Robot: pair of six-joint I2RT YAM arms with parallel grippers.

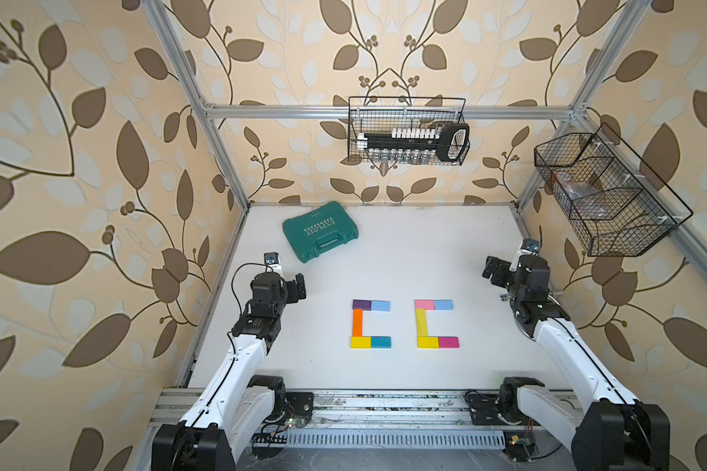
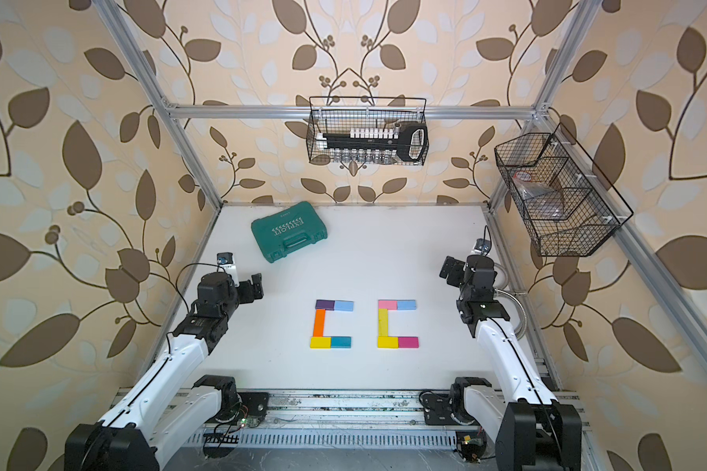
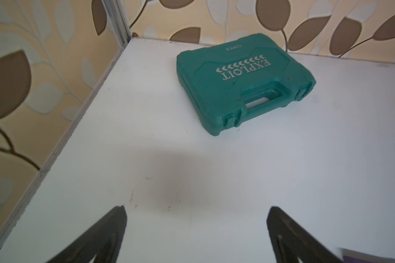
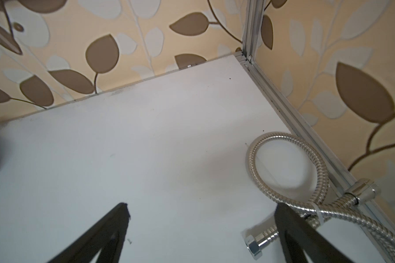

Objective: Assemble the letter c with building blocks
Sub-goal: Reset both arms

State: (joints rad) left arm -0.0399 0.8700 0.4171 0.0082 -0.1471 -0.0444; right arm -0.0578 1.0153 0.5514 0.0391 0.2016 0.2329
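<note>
The left claw point(image 1: 299, 286) is hovering released and empty near the green case point(image 1: 320, 231). The building blocks point(image 1: 357, 322) are lying mid-worktop point(image 1: 425, 253) as two finished-looking Cs, clear of both arms. The right claw point(image 1: 491, 267) is hanging released too. Either arm swinging inward low risks knocking blocks out of line.

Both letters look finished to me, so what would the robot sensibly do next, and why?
Probably just ease both arms back to rest. Two complete C shapes, one with an orange spine and one with a yellow spine, already lie on the table, no loose blocks show, and the left tool and right tool stand open and empty.
</note>
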